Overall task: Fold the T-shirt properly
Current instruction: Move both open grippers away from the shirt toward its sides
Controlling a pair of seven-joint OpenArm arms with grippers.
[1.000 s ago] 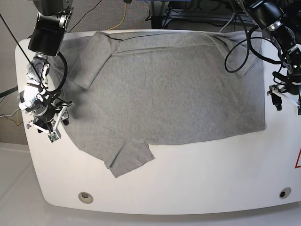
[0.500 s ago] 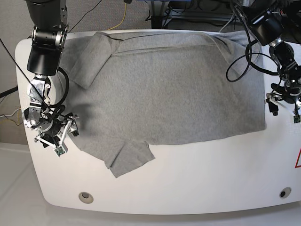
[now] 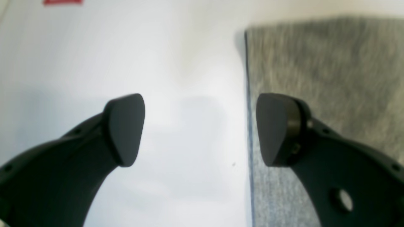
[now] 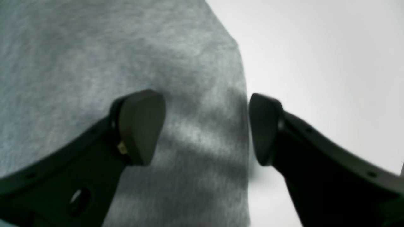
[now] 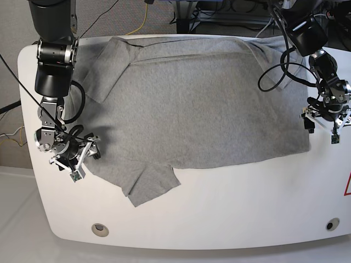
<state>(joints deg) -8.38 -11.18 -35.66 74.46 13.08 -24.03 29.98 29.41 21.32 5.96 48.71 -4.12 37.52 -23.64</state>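
The grey T-shirt lies spread on the white desk, with the left end effector and right end effector both open, each straddling a shirt edge.

The left gripper is hanging low on the base view's right side, its dark fingers standing well apart with nothing between them. The right gripper is reaching down on that view's left, its arm dropping almost straight from above. Its fingers are likewise spread wide, gripping nothing. Both wrists are pointing their fingers downward.
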